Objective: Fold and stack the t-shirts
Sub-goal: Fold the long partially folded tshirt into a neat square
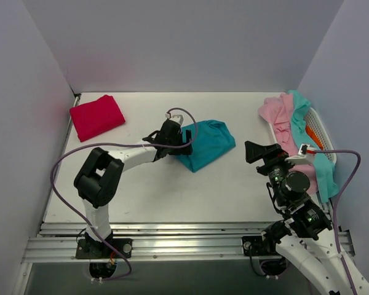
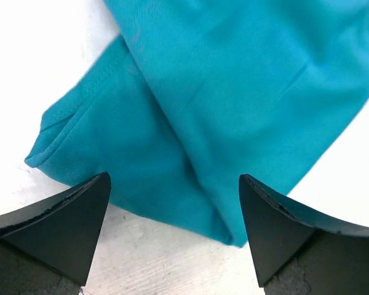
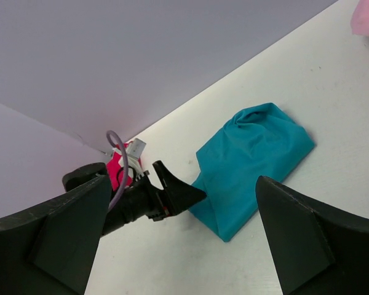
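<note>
Mid-table, at the near-left corner of the folded teal shirt, my left gripper hangs with its fingers released and spread wide, the cloth's corner showing between them and nothing pinched. Over on the right, my right gripper hovers above the table, jaws likewise wide apart and empty, just beside the basket where the pink shirt, aqua shirt and orange shirt lie heaped. Far left at the back, the red shirt lies folded, well apart from the teal one.
</note>
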Controlling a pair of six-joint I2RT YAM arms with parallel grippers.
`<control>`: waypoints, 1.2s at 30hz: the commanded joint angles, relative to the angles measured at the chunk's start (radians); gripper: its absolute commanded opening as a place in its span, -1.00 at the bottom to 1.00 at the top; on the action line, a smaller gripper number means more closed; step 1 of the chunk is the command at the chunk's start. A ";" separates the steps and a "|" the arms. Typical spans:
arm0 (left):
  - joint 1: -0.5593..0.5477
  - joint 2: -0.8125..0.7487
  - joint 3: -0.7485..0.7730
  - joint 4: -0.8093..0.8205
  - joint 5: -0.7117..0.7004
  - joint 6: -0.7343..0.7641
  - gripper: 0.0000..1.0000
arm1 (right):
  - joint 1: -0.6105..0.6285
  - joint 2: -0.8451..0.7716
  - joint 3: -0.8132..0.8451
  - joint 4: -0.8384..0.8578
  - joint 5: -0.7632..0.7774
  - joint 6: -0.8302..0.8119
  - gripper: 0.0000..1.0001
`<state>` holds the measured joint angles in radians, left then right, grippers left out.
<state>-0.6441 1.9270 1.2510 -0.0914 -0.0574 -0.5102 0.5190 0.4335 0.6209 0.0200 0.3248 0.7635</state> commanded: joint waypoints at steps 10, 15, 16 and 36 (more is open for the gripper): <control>0.096 -0.017 0.096 0.140 0.007 -0.034 0.88 | 0.009 0.019 -0.007 0.024 0.020 -0.016 1.00; 0.133 0.042 0.105 0.223 0.040 -0.070 0.89 | 0.009 0.036 -0.015 0.047 0.028 -0.024 1.00; 0.138 0.087 0.138 0.231 0.051 -0.073 0.89 | 0.009 0.043 -0.019 0.052 0.030 -0.026 1.00; 0.164 0.368 0.363 0.266 0.169 -0.140 -0.07 | 0.009 0.148 -0.055 0.152 0.051 -0.053 0.99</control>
<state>-0.4877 2.2894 1.5864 0.1520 0.1101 -0.6487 0.5190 0.5751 0.5728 0.1131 0.3515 0.7280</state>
